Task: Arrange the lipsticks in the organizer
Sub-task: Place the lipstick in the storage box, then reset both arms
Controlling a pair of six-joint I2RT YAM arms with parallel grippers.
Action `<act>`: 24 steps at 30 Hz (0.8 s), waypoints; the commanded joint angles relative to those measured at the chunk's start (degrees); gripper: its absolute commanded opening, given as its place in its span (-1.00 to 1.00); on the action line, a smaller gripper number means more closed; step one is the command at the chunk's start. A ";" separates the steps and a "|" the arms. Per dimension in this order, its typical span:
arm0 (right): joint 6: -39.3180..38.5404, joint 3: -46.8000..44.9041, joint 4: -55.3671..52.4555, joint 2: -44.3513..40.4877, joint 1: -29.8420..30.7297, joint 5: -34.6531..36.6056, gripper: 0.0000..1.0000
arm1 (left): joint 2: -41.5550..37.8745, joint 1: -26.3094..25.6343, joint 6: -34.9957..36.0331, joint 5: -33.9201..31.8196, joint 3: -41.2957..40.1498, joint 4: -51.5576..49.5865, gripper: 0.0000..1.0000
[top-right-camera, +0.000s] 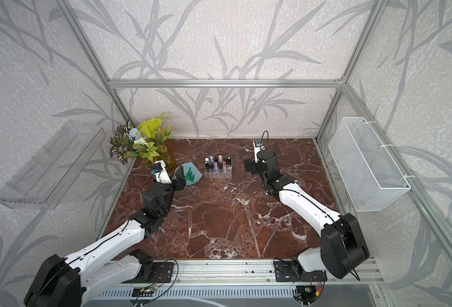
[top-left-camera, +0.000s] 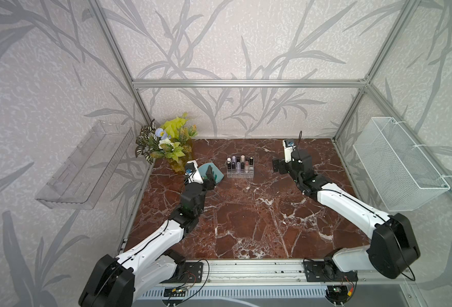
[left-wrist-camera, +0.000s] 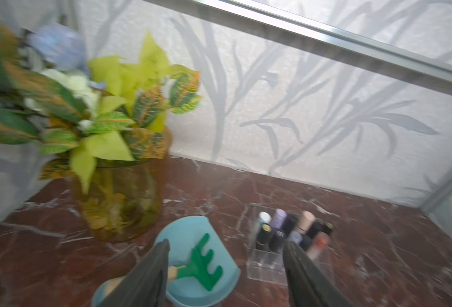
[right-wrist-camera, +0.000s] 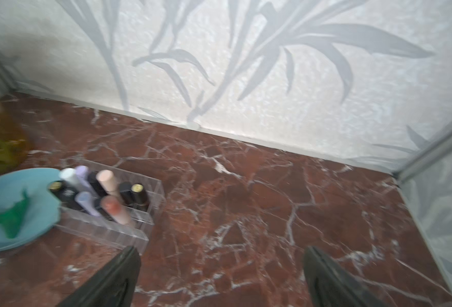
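Right wrist view shows roughly ten lipsticks, two lilac, standing in one organizer on the tabletop; left claw and right claw both gape empty.

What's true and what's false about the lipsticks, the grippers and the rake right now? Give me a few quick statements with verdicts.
1. The lipsticks stand in the organizer. True.
2. The right gripper holds a lipstick. False: its jaws are open and empty.
3. The green rake lies in the teal dish. True.
4. The left gripper is shut. False: it is open and holds nothing.
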 commanded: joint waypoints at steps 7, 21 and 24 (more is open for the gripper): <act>-0.47 -18.55 10.04 -8.43 -11.03 7.78 0.98 | 1.41 9.46 8.65 -7.83 -9.71 9.92 0.52; -0.67 -28.54 32.57 0.87 -18.22 -0.78 0.98 | 18.05 20.22 14.57 4.63 -17.57 40.33 1.00; -0.77 -27.43 31.43 2.72 -18.34 -2.17 0.98 | 23.38 22.08 14.09 8.73 -17.36 44.47 1.00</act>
